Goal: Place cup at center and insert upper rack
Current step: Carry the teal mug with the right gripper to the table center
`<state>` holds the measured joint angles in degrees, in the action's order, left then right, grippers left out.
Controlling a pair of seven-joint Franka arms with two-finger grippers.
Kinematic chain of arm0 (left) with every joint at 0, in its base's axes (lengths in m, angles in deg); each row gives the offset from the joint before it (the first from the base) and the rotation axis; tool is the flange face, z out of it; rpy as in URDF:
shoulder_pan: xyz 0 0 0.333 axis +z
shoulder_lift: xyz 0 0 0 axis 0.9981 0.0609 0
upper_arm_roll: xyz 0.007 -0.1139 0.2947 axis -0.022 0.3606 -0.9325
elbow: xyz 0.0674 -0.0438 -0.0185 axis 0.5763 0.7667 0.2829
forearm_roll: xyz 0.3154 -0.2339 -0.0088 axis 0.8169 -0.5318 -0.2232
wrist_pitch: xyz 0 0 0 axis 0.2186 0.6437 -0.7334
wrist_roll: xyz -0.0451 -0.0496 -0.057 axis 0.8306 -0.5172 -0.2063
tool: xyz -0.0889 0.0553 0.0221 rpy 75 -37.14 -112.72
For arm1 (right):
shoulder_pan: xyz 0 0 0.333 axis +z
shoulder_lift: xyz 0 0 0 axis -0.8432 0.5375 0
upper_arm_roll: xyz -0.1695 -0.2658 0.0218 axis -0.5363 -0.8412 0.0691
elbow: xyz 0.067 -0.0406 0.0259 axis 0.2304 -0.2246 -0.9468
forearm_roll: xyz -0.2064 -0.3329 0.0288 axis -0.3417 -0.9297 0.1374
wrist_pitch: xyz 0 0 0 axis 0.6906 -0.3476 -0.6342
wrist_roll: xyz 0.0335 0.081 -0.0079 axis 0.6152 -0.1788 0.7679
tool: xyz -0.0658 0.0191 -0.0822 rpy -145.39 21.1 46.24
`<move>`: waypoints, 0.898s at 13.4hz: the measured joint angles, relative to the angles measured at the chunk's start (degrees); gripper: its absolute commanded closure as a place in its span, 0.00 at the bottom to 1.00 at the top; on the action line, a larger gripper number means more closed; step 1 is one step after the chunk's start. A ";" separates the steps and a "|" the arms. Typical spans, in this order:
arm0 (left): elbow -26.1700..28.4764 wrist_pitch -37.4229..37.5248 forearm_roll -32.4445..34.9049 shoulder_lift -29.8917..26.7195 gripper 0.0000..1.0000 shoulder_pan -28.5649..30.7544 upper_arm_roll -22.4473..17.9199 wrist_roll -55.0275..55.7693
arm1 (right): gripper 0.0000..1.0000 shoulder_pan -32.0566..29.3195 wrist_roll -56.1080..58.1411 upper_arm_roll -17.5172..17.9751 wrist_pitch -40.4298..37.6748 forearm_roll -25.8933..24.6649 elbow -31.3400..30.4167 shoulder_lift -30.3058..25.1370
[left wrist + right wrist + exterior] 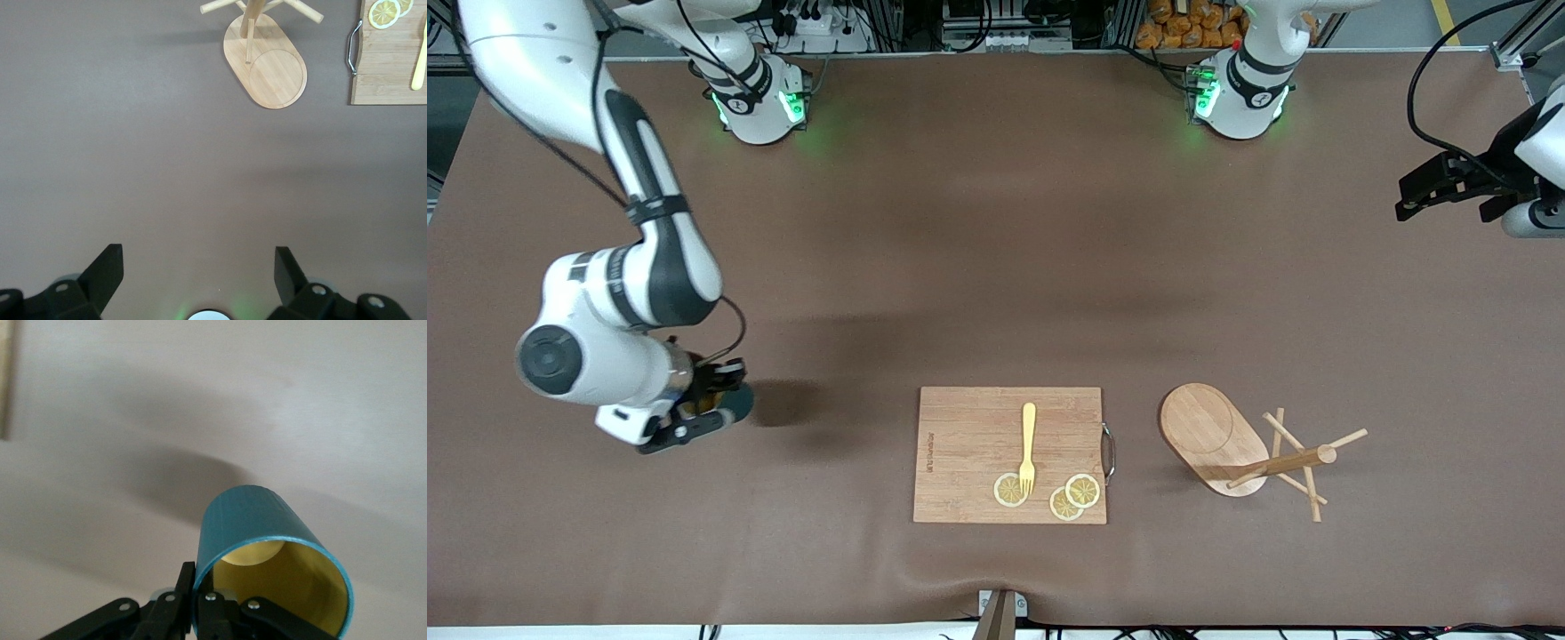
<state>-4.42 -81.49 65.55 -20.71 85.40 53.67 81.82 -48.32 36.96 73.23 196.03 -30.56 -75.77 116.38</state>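
— Right gripper (pixel 200 603) first: what did it have?

— Its fingers were pinched on the rim of the cup (pixel 267 553), one finger inside the yellow wall and one outside the teal one. From the front, the right gripper (pixel 694 418) hung over bare table at the right arm's end, and the cup (pixel 725 400) was mostly hidden under the wrist; only a dark teal edge showed. It was held clear of the table, and its handle was not visible in any view.

— And the upper rack?

— Well apart from that gripper, toward the left arm's end. The upper rack (pixel 1214 431) stood upright, oval base flat on the table, post and pegs rising from it. Between it and the held cup sat a cutting board (pixel 1009 453) with a fork (pixel 1028 449) and lemon slices (pixel 1069 496) on it.

— Any writing?

— A small mark along the board's edge, too small to read.

— The left gripper?

— The left gripper (pixel 199 267) waited with its fingers spread wide, holding nothing, over the left arm's end of the table, partly cut off in the front view.
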 measured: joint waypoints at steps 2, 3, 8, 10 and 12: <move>-0.01 -0.09 0.00 0.00 0.00 0.03 -0.01 0.00 | 1.00 4.87 -3.67 0.12 -0.56 0.07 0.00 -0.42; -0.02 -0.09 0.00 0.00 0.00 0.08 -0.03 0.00 | 1.00 7.62 -5.83 0.16 -0.57 0.12 0.00 -0.45; -0.04 -0.11 0.00 0.00 0.00 0.62 -0.03 -0.01 | 1.00 22.78 -20.45 0.25 0.50 0.36 -0.07 -0.42; -0.04 -0.16 0.00 0.00 0.00 0.65 -0.02 -0.01 | 1.00 27.92 -24.70 0.23 1.10 0.37 -0.21 -0.23; -0.05 -0.19 0.00 0.00 0.00 0.68 -0.02 -0.01 | 1.00 32.07 -25.86 0.20 1.35 0.37 -0.50 0.45</move>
<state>-4.47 -81.68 65.55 -20.71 86.07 53.65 81.82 -16.25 11.10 73.43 197.39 -30.18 -76.26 116.82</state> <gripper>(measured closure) 0.000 0.947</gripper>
